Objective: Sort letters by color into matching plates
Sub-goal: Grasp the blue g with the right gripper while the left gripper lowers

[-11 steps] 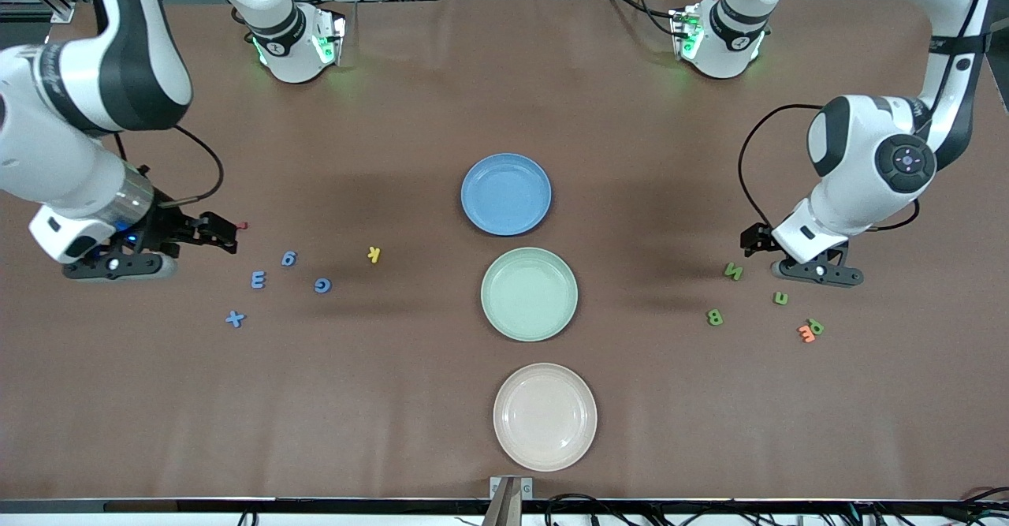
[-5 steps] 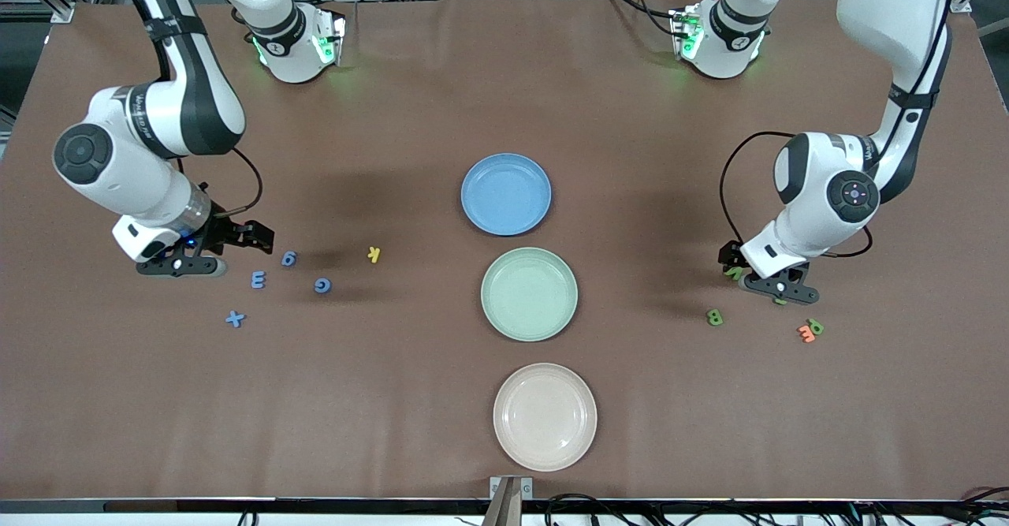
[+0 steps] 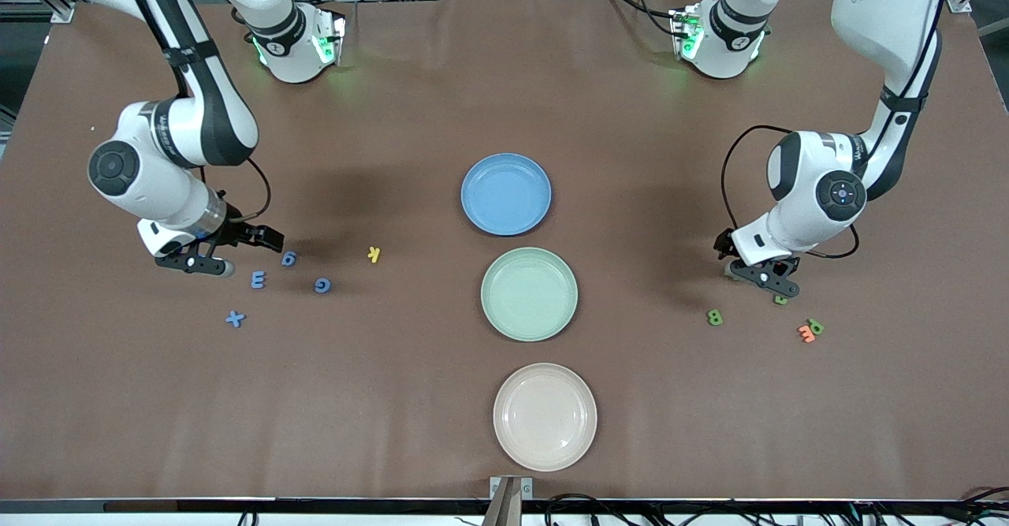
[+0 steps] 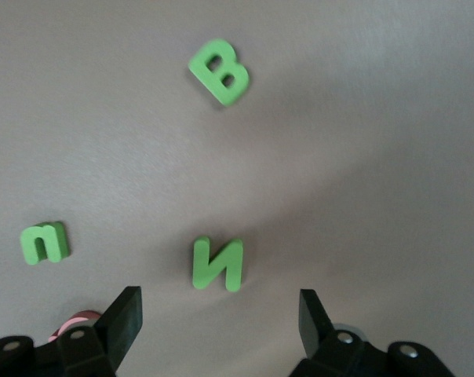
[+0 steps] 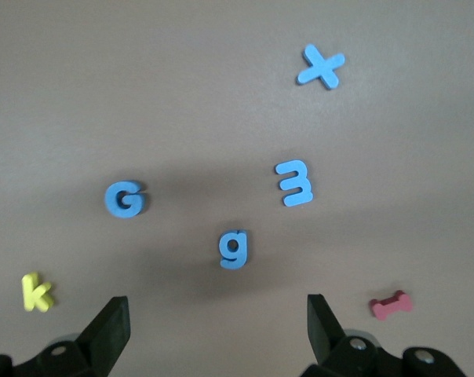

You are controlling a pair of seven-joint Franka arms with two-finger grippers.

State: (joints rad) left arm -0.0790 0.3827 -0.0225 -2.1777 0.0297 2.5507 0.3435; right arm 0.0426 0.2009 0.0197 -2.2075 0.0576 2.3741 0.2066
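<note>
Green N (image 4: 217, 265) between open left tool (image 4: 220, 316) fingers.

Blue plate (image 3: 505, 194), mint plate (image 3: 529, 294), cream plate (image 3: 545, 416); letters blue (image 3: 258, 279), green (image 3: 715, 317), one yellow (image 3: 374, 254).

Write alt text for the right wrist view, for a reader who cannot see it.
The right gripper, fingers open, hangs over small toy letters lying flat on the brown table. Four are blue: a lowercase g nearest the fingers, a capital G, an E and an X. A yellow k and a red piece lie apart, near the fingertips.
</note>
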